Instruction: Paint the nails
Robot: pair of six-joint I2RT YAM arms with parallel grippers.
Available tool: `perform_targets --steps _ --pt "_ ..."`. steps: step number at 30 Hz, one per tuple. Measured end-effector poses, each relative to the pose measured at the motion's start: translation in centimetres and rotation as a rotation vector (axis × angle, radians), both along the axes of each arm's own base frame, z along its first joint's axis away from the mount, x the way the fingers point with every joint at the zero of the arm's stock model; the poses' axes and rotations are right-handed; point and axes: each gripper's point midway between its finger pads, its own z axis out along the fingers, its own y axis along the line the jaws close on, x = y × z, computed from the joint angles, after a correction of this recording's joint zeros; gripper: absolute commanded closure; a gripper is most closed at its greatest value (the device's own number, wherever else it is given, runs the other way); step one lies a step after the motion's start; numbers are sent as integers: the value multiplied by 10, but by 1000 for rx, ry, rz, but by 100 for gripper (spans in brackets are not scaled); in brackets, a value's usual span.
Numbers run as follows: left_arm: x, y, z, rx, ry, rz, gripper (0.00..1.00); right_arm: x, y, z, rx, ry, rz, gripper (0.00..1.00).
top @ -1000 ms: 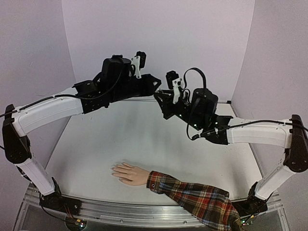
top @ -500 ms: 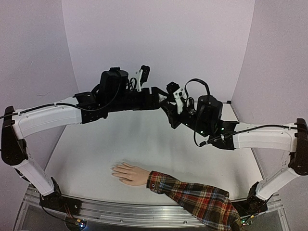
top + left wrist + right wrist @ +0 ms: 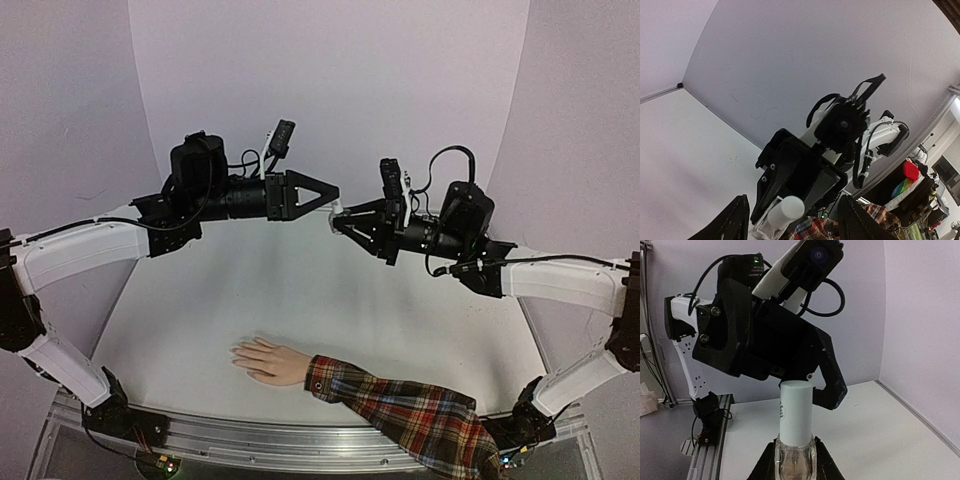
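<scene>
Bottle above table (hand nearer front)

Robotics lab, a test cell by the look. Two white/black arms, left arm & right arm, are bolted to an aluminium rail at the near edge of a white counter. Plain lilac backdrop panels box it in on 3 sides. Exposed cables loop off the wrists. Past the panels there's blurred room clutter.
</scene>
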Motion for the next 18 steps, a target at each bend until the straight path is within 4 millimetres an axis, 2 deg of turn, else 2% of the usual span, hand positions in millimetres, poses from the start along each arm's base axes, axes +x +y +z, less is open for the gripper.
perform_targets --steps 5,10,15,18 --pt "-10 -2 4 -4 -33 -65 52 -5 7 -1 22 45 70 100" --pt "-12 -3 3 5 -46 -87 58 -5 10 1 33 62 90 100" --pt "-9 -5 2 25 -58 -81 78 -5 10 3 41 63 94 100" --pt "-3 -6 2 42 -65 -55 95 -4 10 5 47 62 87 100"
